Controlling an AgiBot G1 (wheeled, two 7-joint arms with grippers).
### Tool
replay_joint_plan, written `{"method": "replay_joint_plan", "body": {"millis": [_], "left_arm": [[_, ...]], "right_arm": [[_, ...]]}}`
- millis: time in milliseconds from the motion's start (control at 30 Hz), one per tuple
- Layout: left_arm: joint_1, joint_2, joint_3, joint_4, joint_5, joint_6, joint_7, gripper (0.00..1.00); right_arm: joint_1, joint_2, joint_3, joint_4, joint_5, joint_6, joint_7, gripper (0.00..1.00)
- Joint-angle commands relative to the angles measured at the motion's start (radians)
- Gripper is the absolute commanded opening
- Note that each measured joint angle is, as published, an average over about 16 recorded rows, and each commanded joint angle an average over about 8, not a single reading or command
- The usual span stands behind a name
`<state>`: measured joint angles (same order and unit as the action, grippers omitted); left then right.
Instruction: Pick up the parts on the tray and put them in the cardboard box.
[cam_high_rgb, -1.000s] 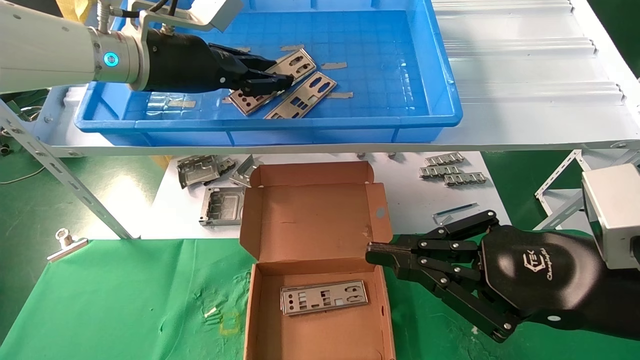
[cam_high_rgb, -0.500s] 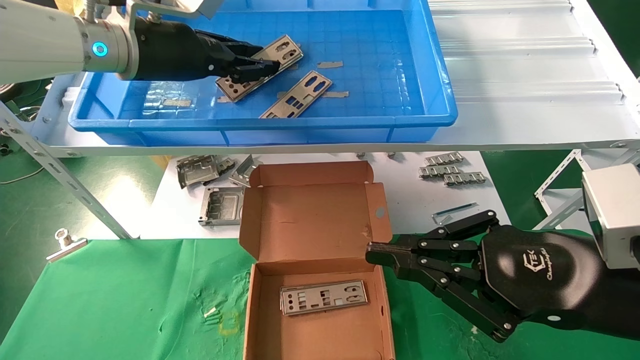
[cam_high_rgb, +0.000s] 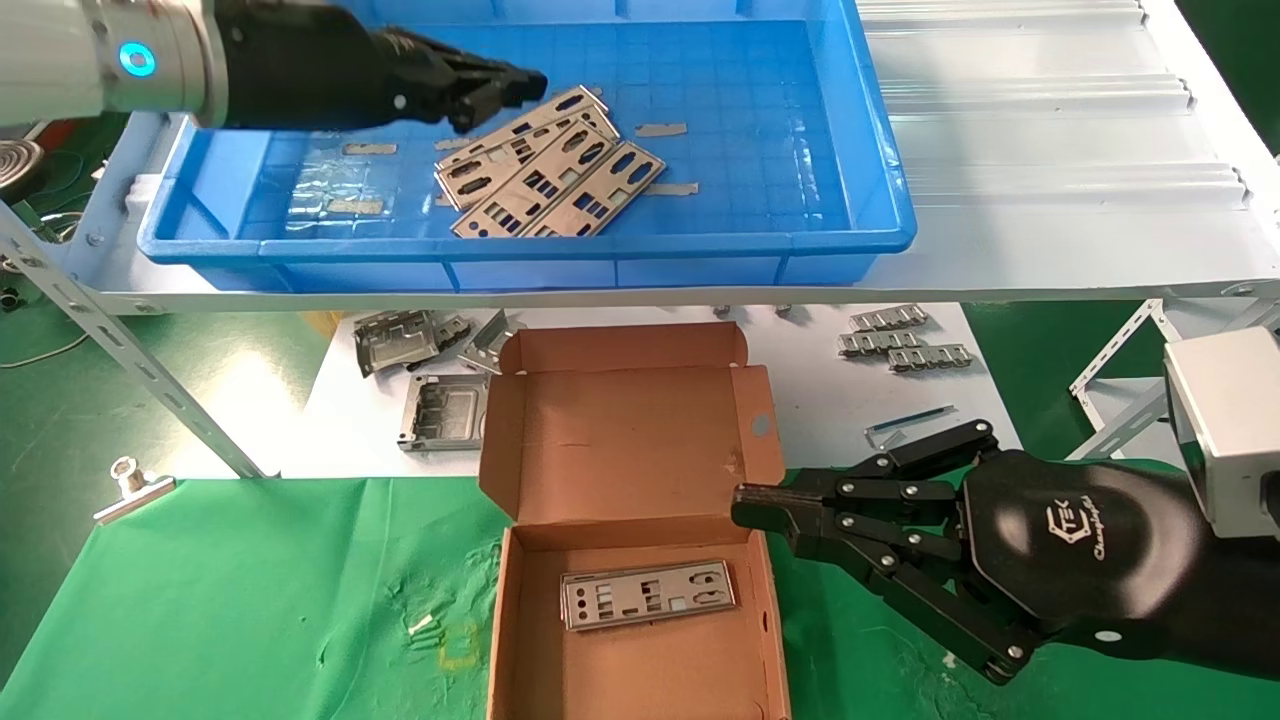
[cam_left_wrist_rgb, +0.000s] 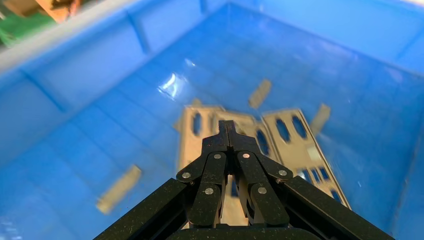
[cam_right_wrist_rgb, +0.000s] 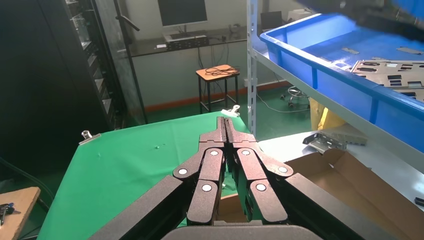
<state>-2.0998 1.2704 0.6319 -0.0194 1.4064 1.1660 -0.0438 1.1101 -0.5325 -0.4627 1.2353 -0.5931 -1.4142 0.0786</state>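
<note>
left gripper (cam_high_rgb: 520, 85) at upper left of the head frame, fingers clenched together on nothing, hovering over the tray (cam_high_rgb: 880, 215). beneath and just beside its tip, four parts (cam_high_rgb: 545, 165) fanned and overlapping on the blue floor, all yet to be moved. lower centre, one plate (cam_high_rgb: 648, 594) already lying flat in the cardboard box (cam_high_rgb: 620, 440). right gripper (cam_high_rgb: 745, 505) closed, parked touching the box's right edge. roughly a quarter done, by judgement.
</note>
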Motion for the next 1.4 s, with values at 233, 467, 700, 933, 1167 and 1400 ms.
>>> {"method": "replay_joint_plan", "body": {"millis": [233,467,700,933,1167,1400], "left_arm": [[0.018,0.017,0.016,0.016,0.023,0.018,-0.001,1.0],[0.022,0.029,0.012,0.033,0.017,0.015,-0.042,1.0],[0.022,0.032,0.005,0.036,0.007,0.015,-0.076,1.0],[0.021,0.028,0.01,0.024,0.013,0.007,-0.072,1.0],[0.021,0.024,0.012,0.011,0.016,-0.004,-0.05,1.0],[0.014,0.018,0.01,0.003,0.015,0.003,-0.027,1.0]], "right_arm": [[0.0,0.0,0.0,0.0,0.0,0.0,0.0,0.0],[0.0,0.0,0.0,0.0,0.0,0.0,0.0,0.0],[0.0,0.0,0.0,0.0,0.0,0.0,0.0,0.0],[0.0,0.0,0.0,0.0,0.0,0.0,0.0,0.0],[0.0,0.0,0.0,0.0,0.0,0.0,0.0,0.0],[0.0,0.0,0.0,0.0,0.0,0.0,0.0,0.0]]}}
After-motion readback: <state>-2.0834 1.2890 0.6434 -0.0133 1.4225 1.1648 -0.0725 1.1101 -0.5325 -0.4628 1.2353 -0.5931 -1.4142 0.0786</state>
